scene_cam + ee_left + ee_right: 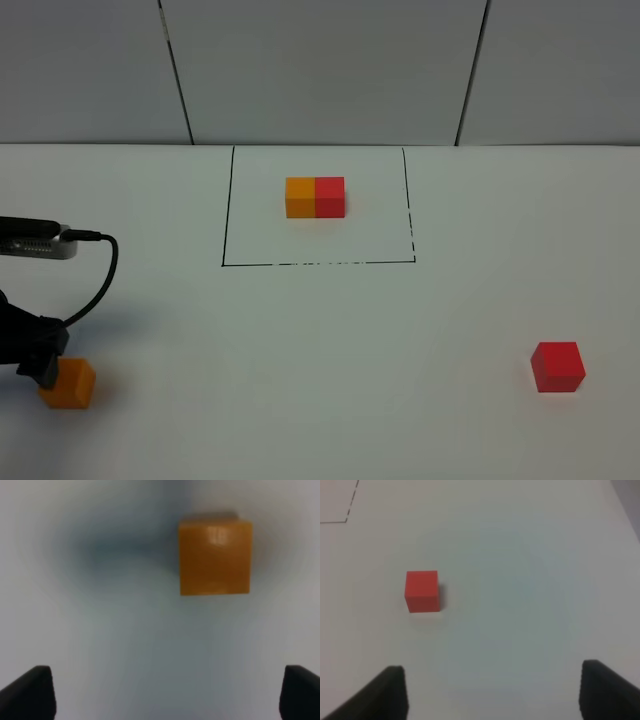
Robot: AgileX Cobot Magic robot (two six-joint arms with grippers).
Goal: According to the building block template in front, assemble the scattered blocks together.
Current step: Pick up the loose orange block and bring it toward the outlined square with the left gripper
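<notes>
Exterior high, template: We find the template (315,197), an orange-and-red bar, at the far middle of the table (320,330), inside the black outline (225,220).
Exterior high, orange cube: The orange cube (70,385) sits at the near left. The left gripper (45,372) is right against it or just beside it; we cannot tell which.
Exterior high, red cube: The red cube (557,366) stands alone at the near right, well apart from the orange cube. The right gripper is not in this view.
Left wrist, left gripper: The left gripper (167,695) has its fingers spread wide, with nothing between them.
Left wrist, orange cube: The orange cube (215,557) lies on the table ahead of the tips, off the centre line and not enclosed.
Right wrist, right gripper: The right gripper (495,692) has its fingers apart and holds nothing.
Right wrist, red cube: The red cube (422,591) rests on the table ahead of the tips, towards one finger's side.
Progress, done: We judge that no assembly step is complete; neither cube is gripped or joined.
Progress, left: Both cubes need grasping and pressing side by side, ordered as in the template.
</notes>
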